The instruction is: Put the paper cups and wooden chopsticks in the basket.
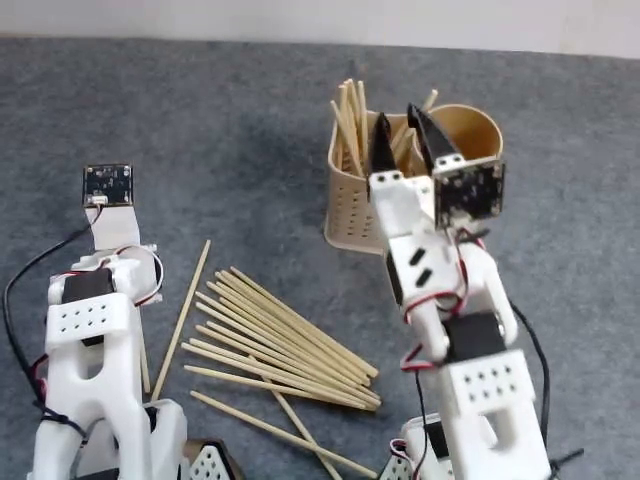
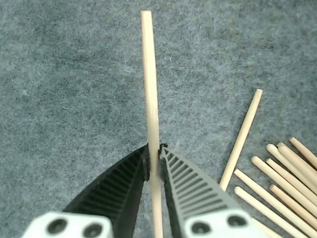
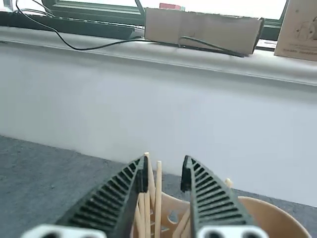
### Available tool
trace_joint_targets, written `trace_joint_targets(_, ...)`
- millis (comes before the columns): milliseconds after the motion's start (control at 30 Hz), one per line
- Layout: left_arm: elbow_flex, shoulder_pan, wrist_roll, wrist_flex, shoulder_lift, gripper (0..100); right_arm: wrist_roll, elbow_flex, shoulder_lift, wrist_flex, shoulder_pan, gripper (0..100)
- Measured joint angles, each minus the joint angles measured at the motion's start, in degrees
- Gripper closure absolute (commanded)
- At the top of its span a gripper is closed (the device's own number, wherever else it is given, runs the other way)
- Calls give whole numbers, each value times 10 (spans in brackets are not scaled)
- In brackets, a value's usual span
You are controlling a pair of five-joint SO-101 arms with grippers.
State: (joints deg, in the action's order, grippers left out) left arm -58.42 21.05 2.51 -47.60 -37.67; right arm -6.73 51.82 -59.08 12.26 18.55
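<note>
My left gripper (image 2: 153, 148) is shut on a single wooden chopstick (image 2: 148, 74), which points away over the grey carpet. A loose pile of chopsticks (image 1: 280, 340) lies on the carpet between the two arms, and its ends (image 2: 277, 173) show beside the held stick. The beige perforated basket (image 1: 350, 220) stands at the back with several chopsticks (image 1: 350, 120) upright in it. A tan paper cup (image 1: 470, 130) stands at its right side. My right gripper (image 1: 396, 112) hangs open just above the basket, nothing between its fingers (image 3: 124, 193). The basket's chopsticks (image 3: 151, 198) and the cup rim (image 3: 267, 213) are below it.
One stray chopstick (image 1: 185, 310) lies apart, left of the pile and close to the left arm (image 1: 90, 320). A white wall (image 3: 158, 99) rises behind the basket. Bare carpet (image 1: 200, 130) stretches across the back left.
</note>
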Motion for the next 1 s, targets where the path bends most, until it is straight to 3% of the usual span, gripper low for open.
trace_joint_targets(233, 0, 0, 0, 0, 0, 994, 0, 4, -68, 171, 4, 879)
trace_joint_targets(467, 0, 0, 0, 0, 0, 994, 0, 59, -96, 288, 100, 879)
trace_joint_targets(600, -4, 0, 0, 1, -1, 994, 0, 136, -97, 289, 121, 879)
trace_joint_targets(1000, 55, -14, -37, -15, -6, 994, 2, 324, -99, 150, 133, 879)
